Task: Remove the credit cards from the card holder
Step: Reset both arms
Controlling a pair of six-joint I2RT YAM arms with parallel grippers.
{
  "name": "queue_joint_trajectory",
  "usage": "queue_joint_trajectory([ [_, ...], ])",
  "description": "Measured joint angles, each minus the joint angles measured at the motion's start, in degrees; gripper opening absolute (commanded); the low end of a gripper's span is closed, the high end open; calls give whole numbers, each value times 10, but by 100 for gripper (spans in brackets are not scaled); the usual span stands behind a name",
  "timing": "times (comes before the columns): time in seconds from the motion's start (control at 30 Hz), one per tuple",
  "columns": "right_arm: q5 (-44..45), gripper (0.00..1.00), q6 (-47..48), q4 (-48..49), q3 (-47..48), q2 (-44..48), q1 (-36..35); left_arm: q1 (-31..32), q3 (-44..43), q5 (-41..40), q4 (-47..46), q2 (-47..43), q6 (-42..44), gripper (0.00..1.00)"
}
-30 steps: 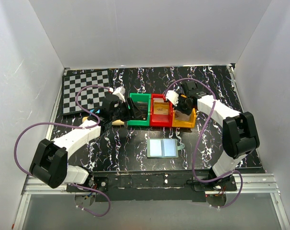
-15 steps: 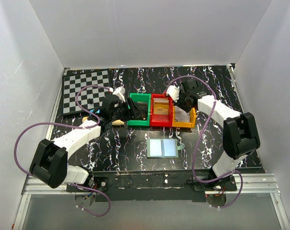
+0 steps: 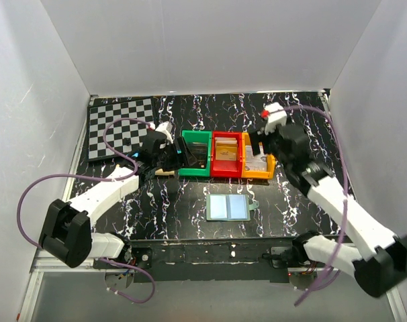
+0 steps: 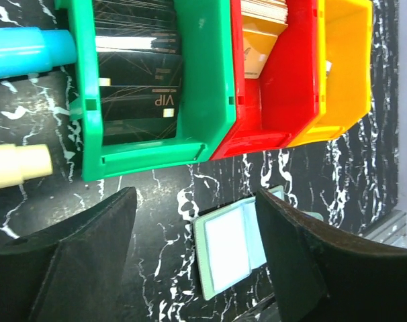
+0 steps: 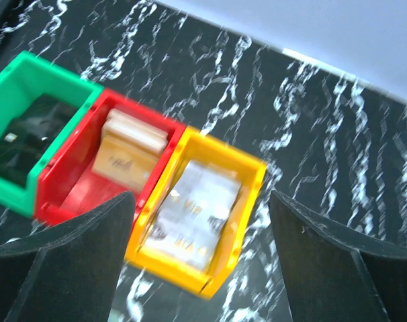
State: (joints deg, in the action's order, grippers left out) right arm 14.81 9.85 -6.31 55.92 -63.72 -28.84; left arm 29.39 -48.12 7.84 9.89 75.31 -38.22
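The card holder (image 3: 228, 208) lies open on the black marbled table, its two pale-blue panels up; the left wrist view shows the card holder (image 4: 227, 248) between my fingers, far below them. Black credit cards (image 4: 140, 80) lie in the green bin (image 3: 196, 171), gold ones (image 3: 225, 153) in the red bin (image 3: 225, 172), silver ones (image 5: 197, 215) in the yellow bin (image 5: 220, 161). My left gripper (image 3: 178, 157) hovers open at the green bin's left side, empty. The right gripper (image 3: 260, 144) is open above the yellow bin, holding nothing.
A checkerboard mat (image 3: 119, 127) sits at the back left. A blue cylinder (image 4: 25, 50) and a cream cylinder (image 4: 19, 166) lie just left of the green bin. White walls close in on three sides.
My right gripper has opened wide and risen away from the yellow bin, its arm swinging out to the right. The left gripper has opened wider.
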Motion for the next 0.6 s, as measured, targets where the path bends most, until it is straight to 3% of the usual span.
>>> queue_joint_trajectory([
  [0.03, 5, 89, -24, 3, -28, 35, -12, 0, -9, -5, 17, 0, 5, 82],
  [0.07, 8, 90, -54, -3, -63, 77, -20, 0, -16, -10, 31, -1, 12, 98],
  [0.33, 52, 91, -263, -121, -251, 443, -25, -9, -3, -47, 101, -115, 32, 98],
  [0.43, 66, 92, -308, -154, -256, 497, -24, -15, -1, -67, 123, -152, 34, 98],
  [0.6, 75, 93, -356, -228, -247, 456, -24, -23, 3, -89, 172, -170, 33, 98],
])
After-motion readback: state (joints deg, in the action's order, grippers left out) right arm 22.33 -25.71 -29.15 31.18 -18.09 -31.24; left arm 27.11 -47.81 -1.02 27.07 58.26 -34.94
